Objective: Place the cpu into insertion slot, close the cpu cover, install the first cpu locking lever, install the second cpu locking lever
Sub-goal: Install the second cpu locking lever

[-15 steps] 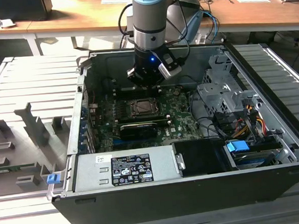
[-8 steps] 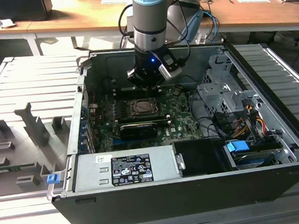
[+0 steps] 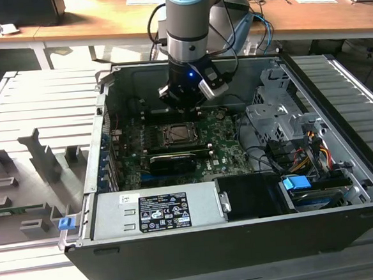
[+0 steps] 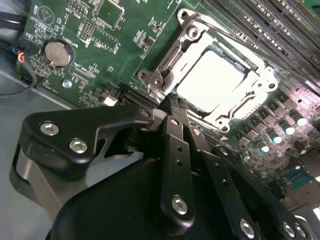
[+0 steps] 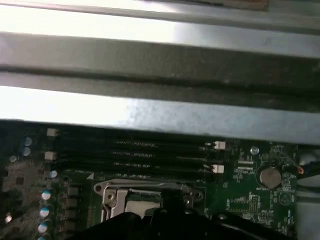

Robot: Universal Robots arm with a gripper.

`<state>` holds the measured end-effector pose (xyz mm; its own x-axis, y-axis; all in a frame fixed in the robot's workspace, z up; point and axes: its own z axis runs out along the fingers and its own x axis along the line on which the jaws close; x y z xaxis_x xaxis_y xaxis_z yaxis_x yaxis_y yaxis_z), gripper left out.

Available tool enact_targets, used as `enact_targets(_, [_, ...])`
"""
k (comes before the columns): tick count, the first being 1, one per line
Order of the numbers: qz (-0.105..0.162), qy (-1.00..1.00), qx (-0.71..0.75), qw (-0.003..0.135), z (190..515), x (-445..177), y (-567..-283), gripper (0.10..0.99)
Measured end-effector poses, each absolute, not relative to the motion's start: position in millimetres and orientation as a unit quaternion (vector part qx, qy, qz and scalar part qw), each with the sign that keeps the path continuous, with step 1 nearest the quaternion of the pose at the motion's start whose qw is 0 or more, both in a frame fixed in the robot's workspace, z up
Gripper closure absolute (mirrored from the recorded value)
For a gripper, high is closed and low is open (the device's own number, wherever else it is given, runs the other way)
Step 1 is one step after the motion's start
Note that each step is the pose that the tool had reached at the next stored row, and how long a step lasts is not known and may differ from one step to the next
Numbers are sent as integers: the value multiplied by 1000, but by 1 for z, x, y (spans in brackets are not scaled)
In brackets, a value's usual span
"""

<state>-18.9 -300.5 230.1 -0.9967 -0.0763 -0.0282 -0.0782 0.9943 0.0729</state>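
The cpu (image 4: 212, 75) lies in the insertion slot (image 3: 178, 134) on the green board, its pale top showing through the window of the cpu cover (image 4: 167, 60). The cover lies flat over the chip. My gripper (image 4: 170, 104) is shut with nothing between its fingers (image 4: 176, 145), its tips just above the socket's edge at one corner of the cover. In the exterior view the gripper (image 3: 183, 104) hangs inside the open case, over the far side of the socket. In the first wrist view the cover (image 5: 145, 187) sits right past the gripper body. How the locking levers stand I cannot tell.
Long black memory slots (image 5: 150, 155) run beside the socket, below the case's metal wall (image 5: 150, 60). A coin battery (image 4: 59, 53) sits on the board. A drive cage (image 3: 281, 120) with cables fills the exterior view's right, and a power supply (image 3: 159, 209) lies in front.
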Motion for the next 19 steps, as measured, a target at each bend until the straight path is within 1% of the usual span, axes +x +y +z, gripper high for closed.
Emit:
enact_targets(5, [37,998,-39,13,254,-19,-301,980])
enact_targets(8, [37,998,-39,13,255,-19,-307,980])
enact_targets(10, [37,999,-39,11,252,-19,-333,980])
enact_targets(11, [37,999,-39,7,250,-19,-340,980])
enact_targets(15, [38,999,-39,6,246,-19,-359,980])
enact_targets(17, [46,998,-38,6,245,-19,-367,980])
enact_targets(19, [48,998,-38,6,244,-20,-374,980])
